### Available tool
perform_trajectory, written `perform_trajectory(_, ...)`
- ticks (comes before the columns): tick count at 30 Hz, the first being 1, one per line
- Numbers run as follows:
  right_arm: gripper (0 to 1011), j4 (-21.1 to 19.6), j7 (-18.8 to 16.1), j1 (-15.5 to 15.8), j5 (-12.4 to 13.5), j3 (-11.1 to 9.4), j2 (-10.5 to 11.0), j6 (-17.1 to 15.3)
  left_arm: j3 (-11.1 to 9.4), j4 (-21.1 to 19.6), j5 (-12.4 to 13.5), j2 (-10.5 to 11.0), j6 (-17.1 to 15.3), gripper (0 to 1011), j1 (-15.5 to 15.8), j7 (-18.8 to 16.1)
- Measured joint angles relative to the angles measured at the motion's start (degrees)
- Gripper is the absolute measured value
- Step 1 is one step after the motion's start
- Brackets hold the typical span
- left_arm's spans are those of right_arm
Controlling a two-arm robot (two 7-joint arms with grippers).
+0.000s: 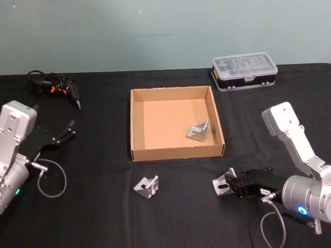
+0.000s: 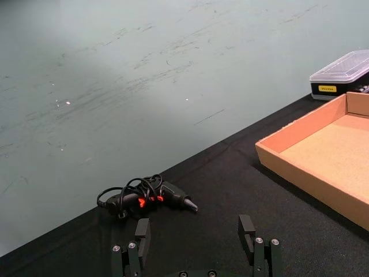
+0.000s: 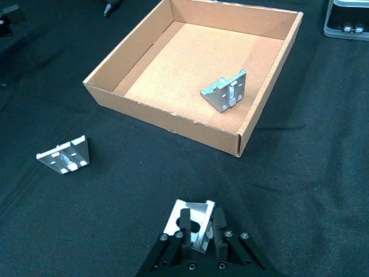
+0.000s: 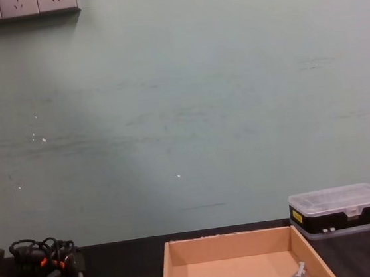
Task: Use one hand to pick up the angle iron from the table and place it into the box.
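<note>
**First:** Silver angle iron (image 3: pixel 174 218) is found on the desk (image 1: pixel 104 225), just before the near right corner of the cardboard box (image 1: pixel 178 152), clasped by the fingers (image 3: pixel 184 225) of the right gripper (image 3: pixel 201 216). Why so low?

**Second:** A firm hold is judged needed before lifting. That clasp is made plain by the right wrist view. The left gripper (image 2: pixel 194 222), fingers spread and empty, is placed far left by the head view.

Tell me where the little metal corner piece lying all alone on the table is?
In the head view, the lone angle iron lies on the table just in front of the box, near its front-left corner, left of the right gripper.
</note>
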State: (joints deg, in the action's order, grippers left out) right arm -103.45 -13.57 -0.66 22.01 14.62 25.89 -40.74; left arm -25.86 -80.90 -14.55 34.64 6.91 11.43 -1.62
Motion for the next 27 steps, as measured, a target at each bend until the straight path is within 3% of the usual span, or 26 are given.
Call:
perform_trajectory(7,70,0.0,-0.6,-0.1,-0.5,0.5,0.1,0.0,0.0,0.0,0.0,0.0,0.0,1000,0.0,0.0)
perform_trajectory(19,66,-1.9,-0.9,0.6,-1.6,0.3,0.6,1.3,0.0,0.0,0.0,0.0,0.0,1000,0.0,0.0)
perform_trajectory(27,66,-5.9,-0.9,-0.7,-4.7,0.3,1.7,4.7,0.0,0.0,0.0,0.0,0.0,1000,0.0,0.0)
